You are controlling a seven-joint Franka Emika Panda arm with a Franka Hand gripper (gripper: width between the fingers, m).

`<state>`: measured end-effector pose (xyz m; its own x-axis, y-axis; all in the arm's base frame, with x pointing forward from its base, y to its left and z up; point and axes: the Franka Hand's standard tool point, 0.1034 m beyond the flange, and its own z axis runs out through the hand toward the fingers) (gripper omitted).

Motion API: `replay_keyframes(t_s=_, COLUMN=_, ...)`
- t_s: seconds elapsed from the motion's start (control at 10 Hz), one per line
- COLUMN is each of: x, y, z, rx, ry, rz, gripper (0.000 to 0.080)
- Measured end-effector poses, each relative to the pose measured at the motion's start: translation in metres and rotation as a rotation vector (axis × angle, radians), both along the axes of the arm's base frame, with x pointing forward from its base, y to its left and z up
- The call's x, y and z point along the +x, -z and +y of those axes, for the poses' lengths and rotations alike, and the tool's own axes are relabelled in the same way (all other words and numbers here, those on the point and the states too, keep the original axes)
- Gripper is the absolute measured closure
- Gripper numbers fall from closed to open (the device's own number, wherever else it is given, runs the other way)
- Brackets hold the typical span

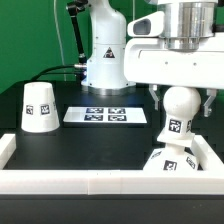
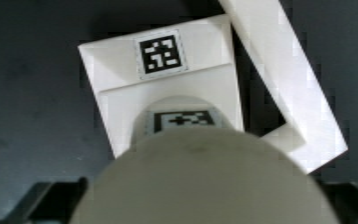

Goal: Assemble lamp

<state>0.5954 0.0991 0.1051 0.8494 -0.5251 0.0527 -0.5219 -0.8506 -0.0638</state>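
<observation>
My gripper (image 1: 182, 100) is shut on the round white bulb (image 1: 180, 104) and holds it upright, with its tagged stem pointing down. The bulb sits on the small white square base (image 1: 170, 160), which lies in the front corner on the exterior view's right. In the wrist view the bulb (image 2: 202, 175) fills the foreground between the dark fingers (image 2: 48, 203), and the tagged base (image 2: 155, 62) lies beyond it. The cone-shaped shade (image 1: 38, 107) stands on the table at the exterior view's left, away from the gripper.
The marker board (image 1: 107, 116) lies flat at mid-table. A white raised wall (image 1: 100, 183) runs along the front and up both sides; its corner (image 2: 274, 60) sits against the base. The robot's white pedestal (image 1: 105, 60) stands behind the marker board.
</observation>
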Motion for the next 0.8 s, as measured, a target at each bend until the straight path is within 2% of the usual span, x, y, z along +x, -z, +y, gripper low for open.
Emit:
replay_keyframes(t_s=0.1, x=0.000, y=0.000, z=0.000, rx=0.000, ry=0.000, rz=0.000, gripper=0.0126)
replay_keyframes(t_s=0.4, x=-0.001, y=0.000, z=0.001, rx=-0.004, ry=-0.021, rz=-0.002, gripper=0.0101)
replay_keyframes(t_s=0.6, x=-0.021, y=-0.001, z=0.010, rx=-0.019, ry=-0.146, rz=-0.012, gripper=0.0101)
replay_keyframes(t_s=0.8, x=-0.049, y=-0.002, z=0.017, rx=-0.037, ry=-0.240, rz=-0.022, gripper=0.0101)
